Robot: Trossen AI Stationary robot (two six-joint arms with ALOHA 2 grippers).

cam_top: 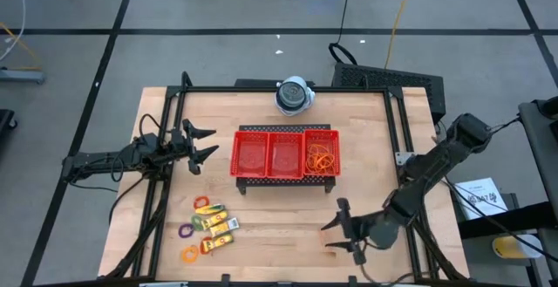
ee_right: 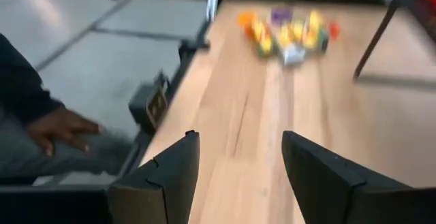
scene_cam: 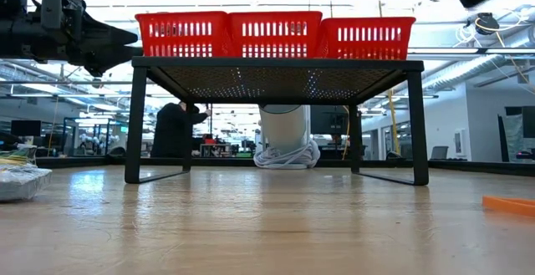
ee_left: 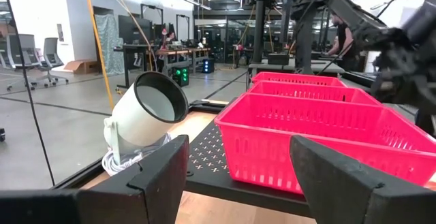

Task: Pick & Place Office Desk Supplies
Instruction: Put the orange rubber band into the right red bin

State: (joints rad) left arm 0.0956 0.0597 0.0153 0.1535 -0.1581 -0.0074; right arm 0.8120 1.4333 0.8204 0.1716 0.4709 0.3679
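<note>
**A:** Status?

**B:** Right gripper (cam_top: 336, 226) is low over the tabletop (cam_top: 288, 213) at about 5 o'clock from the red tray (cam_top: 285, 154), jaws half open, nothing in them. It faces the pile of supplies (cam_top: 207, 226), which sits at the tray's 7 o'clock, well apart from the gripper. My read: it's going down for the orange piece on the tabletop just below it.

**A:** Left arm?

**B:** Left gripper (cam_top: 199, 144) hovers at the tray's 9 o'clock, jaws wide open and empty, pointed at the tray's near end. Looks parked, out of the right arm's lane.

**A:** What's in the pile?

**B:** Yellow packets (cam_top: 220, 226) in the middle, small rings around them: a purple ring (cam_top: 185, 231), an orange ring (cam_top: 189, 254), others green and pink. Right wrist view shows the cluster (ee_right: 289, 33) straight ahead, but it's too smeared to say which piece is nearest.

**A:** Anything sorted yet?

**B:** Orange rubber bands (cam_top: 321, 158) are in the tray's 3 o'clock compartment. The other two compartments look bare, so I'd call it early. The tray sits up on a black stand (scene_cam: 276, 70), so drops go in from above.

**A:** Hazards?

**B:** White round device (cam_top: 294, 95) at the tray's 12 o'clock, clear of both arms. A person's hand (ee_right: 61, 130) shows off the tabletop edge beside the right gripper, worth watching.
</note>
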